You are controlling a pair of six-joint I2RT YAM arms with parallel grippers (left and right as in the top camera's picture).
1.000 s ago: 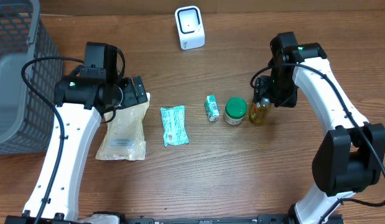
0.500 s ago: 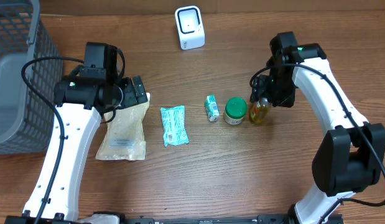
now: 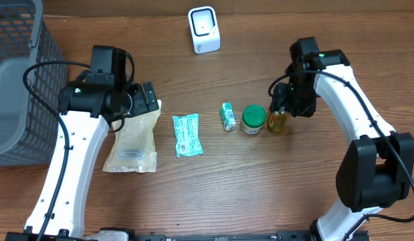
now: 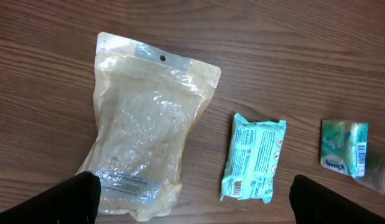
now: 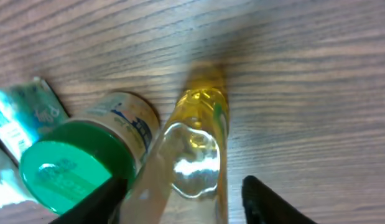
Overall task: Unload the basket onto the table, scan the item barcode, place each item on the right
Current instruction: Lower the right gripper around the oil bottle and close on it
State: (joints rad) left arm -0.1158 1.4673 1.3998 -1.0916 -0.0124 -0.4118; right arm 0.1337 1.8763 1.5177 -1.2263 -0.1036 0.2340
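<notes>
A small bottle of yellow liquid (image 3: 278,121) stands upright right of a green-lidded jar (image 3: 253,119). My right gripper (image 3: 282,107) is down over the bottle. In the right wrist view the bottle (image 5: 193,146) sits between the two fingers of the gripper (image 5: 186,202). The left finger is close against it and a gap shows at the right finger, so the jaws are open around it. My left gripper (image 3: 144,100) hangs wide open above the top of a clear pouch (image 3: 132,140) and holds nothing. The white barcode scanner (image 3: 204,29) stands at the back centre.
A teal packet (image 3: 186,134) and a small teal box (image 3: 227,116) lie between the pouch and the jar. The left wrist view shows the packet's barcode label (image 4: 234,185). A grey mesh basket (image 3: 19,87) fills the left edge.
The right gripper's jaws have narrowed around the yellow bottle. The left arm and the other items have not moved.
</notes>
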